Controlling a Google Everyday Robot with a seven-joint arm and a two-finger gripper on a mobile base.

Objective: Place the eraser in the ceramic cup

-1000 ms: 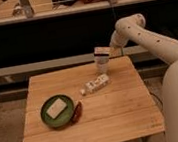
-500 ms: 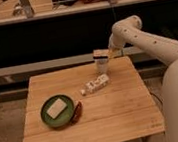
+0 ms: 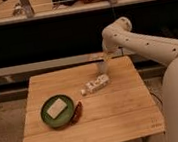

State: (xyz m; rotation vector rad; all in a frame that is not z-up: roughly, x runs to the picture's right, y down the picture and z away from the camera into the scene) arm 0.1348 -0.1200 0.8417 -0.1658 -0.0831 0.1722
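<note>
The eraser [image 3: 78, 111], a small dark block with a red band, lies on the wooden table [image 3: 115, 117] against the right rim of the green plate. The ceramic cup [image 3: 101, 67], small and off-white, stands near the table's back edge, right of centre. My gripper [image 3: 100, 58] hangs at the end of the white arm, directly over the cup and well above its rim. It is far from the eraser. The gripper covers the cup's top.
A green round plate [image 3: 45, 119] with a pale white slab [image 3: 56, 108] on it sits at the front left. A white boxy carton [image 3: 97, 83] lies just in front of the cup. My white arm [image 3: 144, 44] and body fill the right side. A dark shelf runs behind the table.
My gripper has moved slightly left over the cup. The eraser, plate and carton have not moved.
</note>
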